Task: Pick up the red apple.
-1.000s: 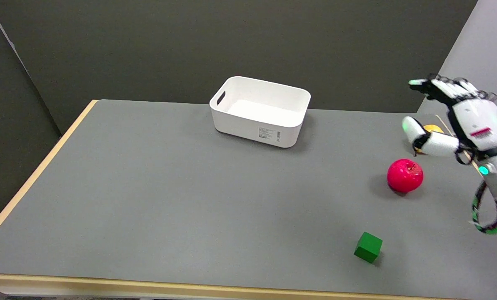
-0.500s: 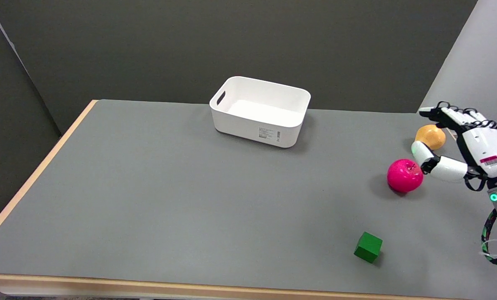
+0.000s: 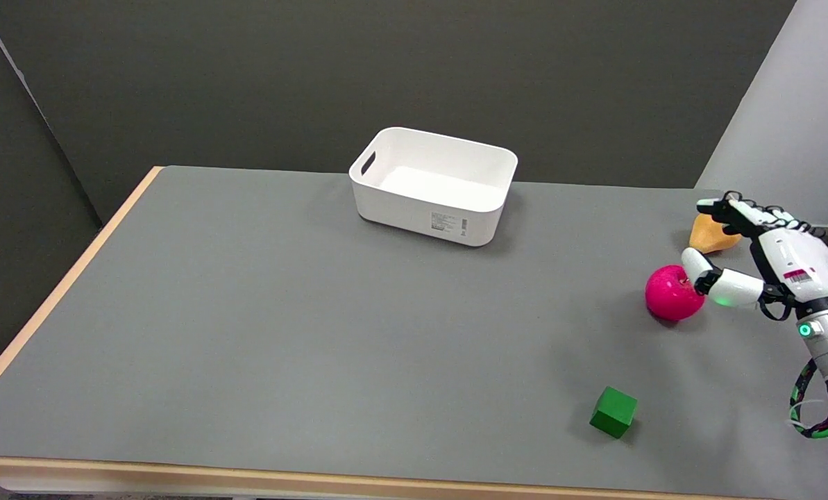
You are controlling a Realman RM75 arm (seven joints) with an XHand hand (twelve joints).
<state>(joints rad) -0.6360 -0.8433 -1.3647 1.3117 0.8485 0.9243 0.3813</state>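
Observation:
The red apple (image 3: 672, 294) sits on the grey table (image 3: 316, 312) near its right side. My right hand (image 3: 767, 257) hovers just to the apple's right with its fingers spread and nothing in it. Its thumb (image 3: 698, 271) lies over the apple's upper right edge; whether it touches I cannot tell. The other fingers (image 3: 740, 212) reach out higher up, across an orange fruit behind the apple.
An orange fruit (image 3: 709, 236) lies behind the apple at the table's right edge, partly hidden by my fingers. A green cube (image 3: 614, 412) stands in front of the apple. A white bin (image 3: 433, 184) stands at the back middle.
My right hand has come down from well above the table to a little above the apple's height, and its thumb now overlaps the apple in my view. The apple, cube and bin have stayed put.

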